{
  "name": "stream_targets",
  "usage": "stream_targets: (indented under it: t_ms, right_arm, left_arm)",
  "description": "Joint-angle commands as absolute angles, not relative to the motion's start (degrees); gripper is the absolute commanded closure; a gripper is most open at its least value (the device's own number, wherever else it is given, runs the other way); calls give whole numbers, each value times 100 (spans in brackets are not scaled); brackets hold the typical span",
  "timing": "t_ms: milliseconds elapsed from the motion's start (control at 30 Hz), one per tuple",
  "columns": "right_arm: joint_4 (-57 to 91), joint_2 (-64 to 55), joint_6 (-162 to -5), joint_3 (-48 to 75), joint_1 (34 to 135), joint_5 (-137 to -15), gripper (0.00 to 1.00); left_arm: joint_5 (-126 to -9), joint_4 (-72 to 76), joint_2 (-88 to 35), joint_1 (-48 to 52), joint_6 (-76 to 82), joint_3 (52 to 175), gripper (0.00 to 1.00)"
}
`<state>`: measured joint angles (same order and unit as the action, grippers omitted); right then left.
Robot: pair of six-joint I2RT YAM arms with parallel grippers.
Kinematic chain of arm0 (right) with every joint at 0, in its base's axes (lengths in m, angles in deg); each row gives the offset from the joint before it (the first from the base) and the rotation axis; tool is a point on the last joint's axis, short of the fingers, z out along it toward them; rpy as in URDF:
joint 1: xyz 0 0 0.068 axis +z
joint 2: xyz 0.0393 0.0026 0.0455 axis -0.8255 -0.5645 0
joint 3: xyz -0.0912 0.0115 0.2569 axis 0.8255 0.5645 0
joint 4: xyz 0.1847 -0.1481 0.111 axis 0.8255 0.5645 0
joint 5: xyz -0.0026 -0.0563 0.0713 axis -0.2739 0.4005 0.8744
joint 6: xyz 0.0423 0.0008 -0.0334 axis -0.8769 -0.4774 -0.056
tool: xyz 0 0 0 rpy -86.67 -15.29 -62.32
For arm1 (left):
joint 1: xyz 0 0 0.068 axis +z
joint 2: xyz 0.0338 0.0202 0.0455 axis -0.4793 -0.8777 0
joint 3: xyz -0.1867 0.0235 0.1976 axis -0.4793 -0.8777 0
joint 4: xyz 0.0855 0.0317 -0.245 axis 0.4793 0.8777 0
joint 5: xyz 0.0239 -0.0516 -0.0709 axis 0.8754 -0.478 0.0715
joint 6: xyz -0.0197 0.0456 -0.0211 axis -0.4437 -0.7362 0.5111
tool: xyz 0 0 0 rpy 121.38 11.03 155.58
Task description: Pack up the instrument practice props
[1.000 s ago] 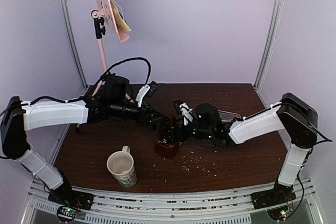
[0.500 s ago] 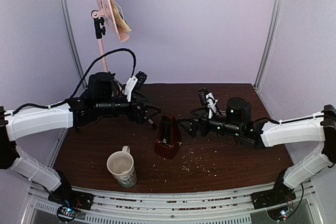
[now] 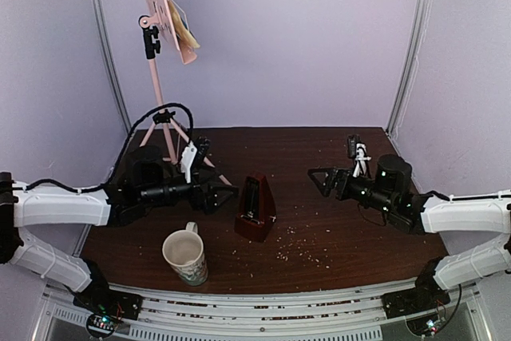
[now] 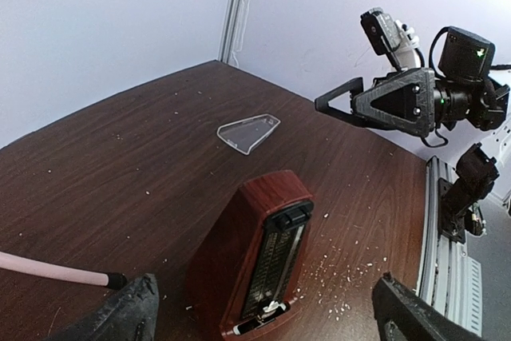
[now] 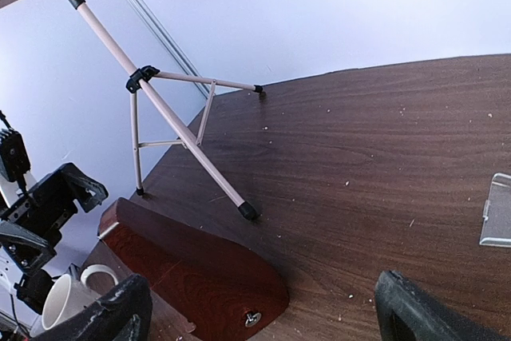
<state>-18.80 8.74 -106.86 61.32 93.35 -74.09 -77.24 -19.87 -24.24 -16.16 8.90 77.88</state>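
The dark red-brown metronome [image 3: 255, 208] stands free on the table, its pendulum face [image 4: 275, 273] uncovered. My left gripper [image 3: 222, 196] is open just left of it, jaws wide either side of it in the left wrist view [image 4: 263, 297], touching nothing. My right gripper [image 3: 320, 182] hangs open to its right, apart from it [image 5: 262, 293]. The clear wedge cover [image 4: 249, 129] lies flat farther back [image 5: 499, 209]. The pink music stand [image 3: 154, 77] stands at the back left, with pale-yellow and blue sheets [image 3: 184, 29] on its desk.
A cream patterned mug [image 3: 185, 257] stands near the front edge, left of the metronome. The stand's tripod legs [image 5: 184, 133] spread over the back-left of the table. Pale crumbs [image 3: 303, 253] dot the wood. Metal frame posts [image 3: 104, 53] rise at the back corners.
Both arms have drawn back from the metronome, left arm leftward and right arm rightward. The left gripper has opened wide and the metronome stands alone.
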Motion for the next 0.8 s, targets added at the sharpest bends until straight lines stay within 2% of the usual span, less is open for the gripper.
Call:
stream_targets:
  t_ms: [0,300,500,767]
  right_arm:
    - [-2490,852,-11112,6375,9265,-7540,0]
    - [-2835,327,-11313,6194,9229,-7063,0]
    - [-2902,378,-11365,6328,9229,-6987,0]
    - [-2856,472,-11294,6347,9215,-7045,0]
  left_arm:
    - [-7580,-2398,-2658,-1708,716,7666,3]
    - [-7372,-2281,-3472,-1971,465,8238,4]
    - [-7235,-2076,-3850,-2054,261,8592,5]
    - [-7112,-1965,-4059,-2084,201,8796,31]
